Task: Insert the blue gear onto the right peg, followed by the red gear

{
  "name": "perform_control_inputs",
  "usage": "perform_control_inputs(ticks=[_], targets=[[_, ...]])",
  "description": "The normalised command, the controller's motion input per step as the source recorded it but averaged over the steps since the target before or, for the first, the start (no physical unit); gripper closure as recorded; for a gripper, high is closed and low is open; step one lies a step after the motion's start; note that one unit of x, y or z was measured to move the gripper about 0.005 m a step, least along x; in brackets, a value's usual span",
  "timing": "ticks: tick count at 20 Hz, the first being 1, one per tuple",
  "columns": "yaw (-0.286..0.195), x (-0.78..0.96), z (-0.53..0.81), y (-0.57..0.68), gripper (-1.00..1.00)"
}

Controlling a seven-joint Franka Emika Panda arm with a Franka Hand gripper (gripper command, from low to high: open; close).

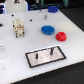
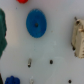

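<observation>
The blue gear [image 1: 47, 29] lies flat on the white table, beyond the base plate. It also shows in the wrist view [image 2: 36, 23], seen from above. The smaller red gear [image 1: 61, 36] lies close beside it, toward the exterior view's right; only its edge shows in the wrist view [image 2: 22, 1]. The black-bordered white base plate [image 1: 55, 58] lies nearer the front with two dark pins. The right peg [image 1: 51, 51] is bare. A green gripper finger shows at the wrist view's left edge, none in the exterior view; a white blurred shape [image 1: 17, 2] at the top edge could be part of the arm.
A beige block-like object [image 1: 18, 27] stands at the exterior view's left, and shows in the wrist view [image 2: 77, 37]. Small dark bits [image 2: 51, 62] lie on the table. Another blue thing [image 2: 11, 80] sits at the wrist view's edge.
</observation>
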Motion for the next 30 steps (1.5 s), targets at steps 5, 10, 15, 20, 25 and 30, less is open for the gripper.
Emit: perform_control_inputs(ticks=[5, 10, 15, 20, 25, 30], targets=[[0.000, -0.45, -0.50, 0.31, -1.00], [0.000, -0.33, -0.58, 0.21, -1.00], [0.000, -0.30, -0.62, 0.10, -1.00], [0.000, -0.25, -0.57, 0.01, -1.00], [0.000, -0.17, -0.52, 0.00, -1.00], [0.000, -0.17, -0.48, -0.02, -1.00]])
